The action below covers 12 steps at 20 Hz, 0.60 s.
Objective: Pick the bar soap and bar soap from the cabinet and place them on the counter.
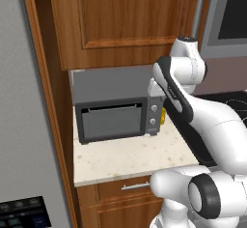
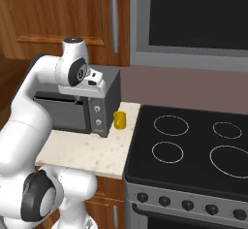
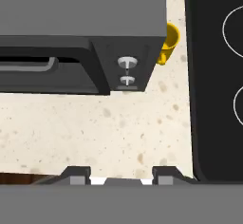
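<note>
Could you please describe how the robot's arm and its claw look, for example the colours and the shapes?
The arm is made of smooth, rounded white segments with dark joints; a large round dark joint sits near its base. A black band runs along one white link. The wrist ends in a white cap with a grey top. The claw has two small dark fingertips with grey, square-looking ends. No loose cables are visible.
</note>
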### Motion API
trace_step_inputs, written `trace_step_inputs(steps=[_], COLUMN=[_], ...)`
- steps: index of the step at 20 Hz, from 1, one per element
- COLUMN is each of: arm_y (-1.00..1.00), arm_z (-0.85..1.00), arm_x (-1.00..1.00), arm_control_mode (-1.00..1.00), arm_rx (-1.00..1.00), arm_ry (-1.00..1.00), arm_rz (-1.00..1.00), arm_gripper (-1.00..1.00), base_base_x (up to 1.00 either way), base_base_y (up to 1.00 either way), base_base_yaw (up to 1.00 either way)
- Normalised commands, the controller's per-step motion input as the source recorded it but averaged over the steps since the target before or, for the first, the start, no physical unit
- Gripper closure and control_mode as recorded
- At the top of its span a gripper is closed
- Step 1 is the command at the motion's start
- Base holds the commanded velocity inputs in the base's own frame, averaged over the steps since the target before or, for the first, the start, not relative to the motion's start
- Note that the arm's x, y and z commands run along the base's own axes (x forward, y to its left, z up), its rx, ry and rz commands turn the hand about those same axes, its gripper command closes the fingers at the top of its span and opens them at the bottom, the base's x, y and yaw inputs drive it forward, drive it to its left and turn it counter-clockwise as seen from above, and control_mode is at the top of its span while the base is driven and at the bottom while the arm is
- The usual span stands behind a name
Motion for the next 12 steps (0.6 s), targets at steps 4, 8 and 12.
trace_step_inputs(steps=[4,8,12], arm_y=[-0.08,-0.18,-0.19], arm_z=[0.05,0.18,0.26], arm_x=[-0.03,-0.07,-0.07], arm_control_mode=[-1.0,-1.0,-1.0], arm_rx=[0.02,0.0,0.0], arm_ry=[-0.04,-0.09,-0.11], arm_rz=[0.0,0.0,0.0], arm_gripper=[-1.0,-1.0,-1.0], base_base_x=[0.0,0.0,0.0], base_base_y=[0.0,0.0,0.0], base_base_yaw=[0.0,0.0,0.0])
